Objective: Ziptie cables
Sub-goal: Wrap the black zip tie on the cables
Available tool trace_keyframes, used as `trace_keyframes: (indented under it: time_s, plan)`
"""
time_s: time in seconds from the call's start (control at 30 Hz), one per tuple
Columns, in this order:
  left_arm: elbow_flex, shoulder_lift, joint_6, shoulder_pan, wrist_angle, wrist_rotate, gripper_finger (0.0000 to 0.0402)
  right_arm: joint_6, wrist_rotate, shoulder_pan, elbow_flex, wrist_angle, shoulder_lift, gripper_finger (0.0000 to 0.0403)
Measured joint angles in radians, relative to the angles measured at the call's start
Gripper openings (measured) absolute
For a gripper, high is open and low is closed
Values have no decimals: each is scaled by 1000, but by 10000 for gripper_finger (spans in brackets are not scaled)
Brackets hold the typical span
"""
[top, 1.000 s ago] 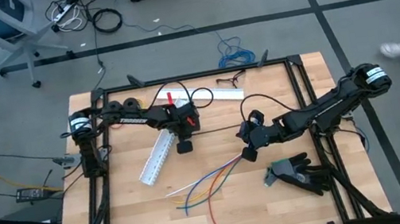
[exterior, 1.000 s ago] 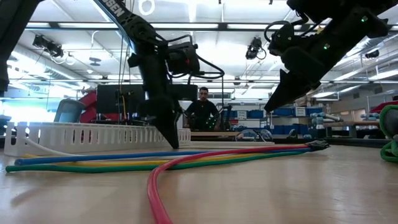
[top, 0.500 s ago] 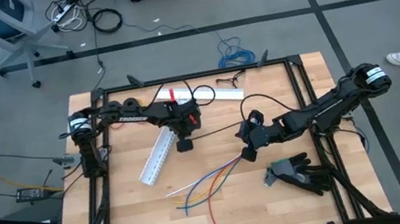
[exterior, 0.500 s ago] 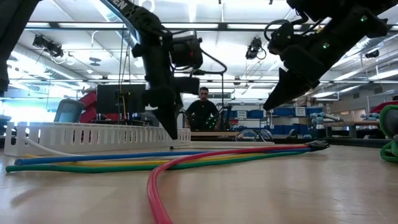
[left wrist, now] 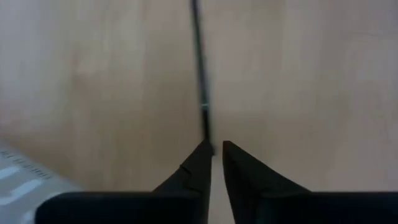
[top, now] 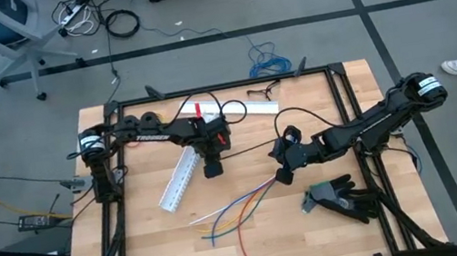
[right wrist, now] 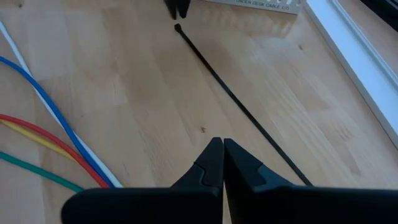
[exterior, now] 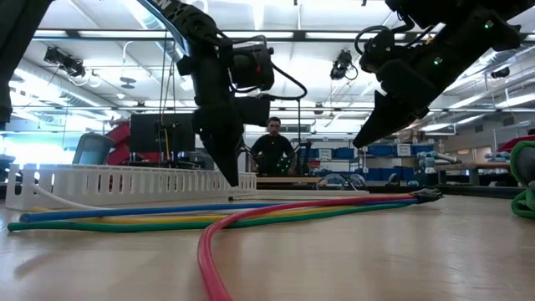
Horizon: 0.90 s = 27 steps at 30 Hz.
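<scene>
The cables, blue, red, yellow, green and white, lie loose on the wooden table near its front; the low view shows them flat on the wood. The ziptie, a thin black strap, lies on the table between the two arms. My left gripper points down just above the strap's end, with a narrow gap between its fingertips. I see no touch. My right gripper hangs shut above the table, beside the ziptie's other stretch and by the cables' gathered end.
A white slotted duct lies to the left of my left gripper, and a second white strip lies at the far edge. A black and green glove rests at the near right. Small black spools sit at the far left. A person stands beyond the table.
My left gripper has risen a little off the table at the ziptie's end and rolled slightly. The ziptie's left end has shifted a little toward the near side; the cables lie where they were.
</scene>
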State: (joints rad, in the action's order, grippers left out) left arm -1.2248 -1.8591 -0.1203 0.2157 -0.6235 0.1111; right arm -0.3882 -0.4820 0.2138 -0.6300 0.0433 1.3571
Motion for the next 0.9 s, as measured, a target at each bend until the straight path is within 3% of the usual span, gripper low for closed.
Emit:
trace_keyframes:
  time_s: [0.17, 0.27, 0.9]
  plan:
    - [0, 1, 22, -3, 0, 10, 81, 0, 0, 0, 0, 0, 0, 0]
    - [0, 0, 27, -3, 0, -37, 89, 0, 0, 0, 0, 0, 0, 0]
    - [25, -57, 45, -3, 37, -18, 87, -1, 0, 0, 0, -1, 0, 0]
